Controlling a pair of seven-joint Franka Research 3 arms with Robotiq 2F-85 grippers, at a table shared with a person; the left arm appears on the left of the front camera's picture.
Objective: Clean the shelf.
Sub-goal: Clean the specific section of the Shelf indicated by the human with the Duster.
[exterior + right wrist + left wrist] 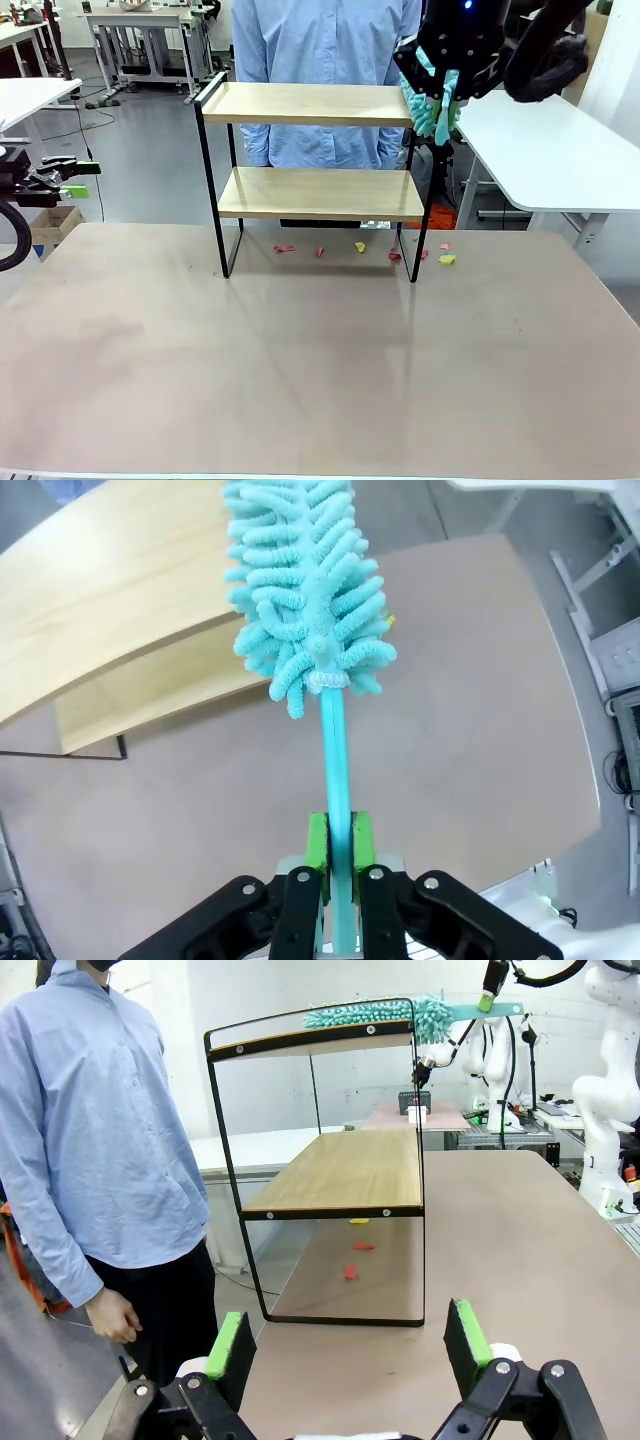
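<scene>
The small two-tier shelf (300,103), two light wooden boards in a thin black metal frame, stood on the brown bench (300,370) toward its twelve o'clock edge, about midway across. A person in a light blue shirt (320,60) stood just behind it. The right arm (540,50) came in at the shelf's three o'clock end. Its jaws were closed on the thin handle of a turquoise chenille duster (305,600), low on the stem, and the fluffy head was at the top board's three o'clock end, mostly off the board. I could not tell whether the head touched the wood.

The likeliest trouble was the shelf itself moving. It looked light and stood on slim legs, with nothing bracing it. The left arm (20,190) waited off the bench at nine o'clock, well apart from the shelf, its jaws wide open and empty. A stroke toward nine o'clock that snagged the raised black side rail could slide the rack or tip it.

The grip was a second worry — a narrow handle pinched far from the head could twist between the pads if the fibres dragged. The head would then skate off the board.

Small red and yellow scraps (360,247) lay on the bench under the shelf, and a few past its three o'clock leg. A careless pass toward twelve o'clock could flick crumbs off the far edge, or brush the person's shirt.
</scene>
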